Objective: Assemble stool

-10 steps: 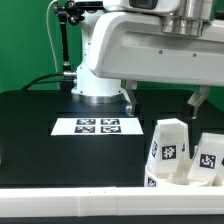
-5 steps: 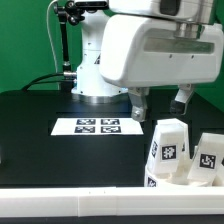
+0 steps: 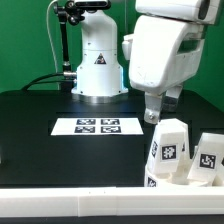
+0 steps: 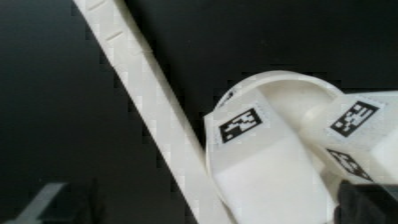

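Note:
Two white stool legs with black-and-white tags stand upright at the front of the exterior view's right, one nearer the middle (image 3: pixel 169 150) and one at the edge (image 3: pixel 208 156). My gripper (image 3: pixel 154 113) hangs just above and slightly to the left of the nearer leg, not touching it. Its fingers line up one behind the other in this view. In the wrist view a tagged white leg (image 4: pixel 281 130) fills the space under the gripper (image 4: pixel 205 205), whose dark fingertips (image 4: pixel 43 200) sit wide apart and hold nothing. The round seat disc is partly in view.
The marker board (image 3: pixel 98 126) lies flat on the black table in front of the robot base (image 3: pixel 98 72). A white rail (image 3: pixel 70 205) runs along the table's front edge and crosses the wrist view (image 4: pixel 143 110) beside the leg.
The arm has turned its wrist. The two fingers, earlier seen side by side and wide apart, now line up above the nearer leg.

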`<state>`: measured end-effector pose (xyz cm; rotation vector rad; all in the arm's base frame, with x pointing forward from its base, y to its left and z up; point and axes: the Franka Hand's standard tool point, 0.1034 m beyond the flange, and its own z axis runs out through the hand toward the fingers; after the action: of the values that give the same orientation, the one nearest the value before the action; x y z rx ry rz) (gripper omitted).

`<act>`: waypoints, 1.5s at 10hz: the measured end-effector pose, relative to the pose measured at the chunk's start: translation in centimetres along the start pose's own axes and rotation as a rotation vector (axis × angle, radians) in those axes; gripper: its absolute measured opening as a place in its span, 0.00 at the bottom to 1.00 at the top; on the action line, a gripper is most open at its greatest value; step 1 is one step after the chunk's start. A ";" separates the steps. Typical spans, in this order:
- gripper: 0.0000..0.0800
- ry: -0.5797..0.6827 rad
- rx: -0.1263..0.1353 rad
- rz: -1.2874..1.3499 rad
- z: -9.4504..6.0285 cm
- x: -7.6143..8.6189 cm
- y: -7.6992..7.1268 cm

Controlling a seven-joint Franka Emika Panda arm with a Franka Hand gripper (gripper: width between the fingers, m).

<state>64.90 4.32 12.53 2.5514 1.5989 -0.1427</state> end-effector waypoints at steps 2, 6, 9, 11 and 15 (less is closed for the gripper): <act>0.81 -0.023 -0.009 -0.213 0.3 0.4 -0.2; 0.81 -0.086 -0.015 -0.526 1.3 0.6 -0.1; 0.81 -0.094 -0.002 -0.522 2.3 0.4 -0.3; 0.81 -0.100 0.009 -0.517 3.2 0.3 -0.6; 0.41 -0.101 0.011 -0.509 3.2 0.1 -0.5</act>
<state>64.43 4.13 9.28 2.0481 2.1665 -0.3213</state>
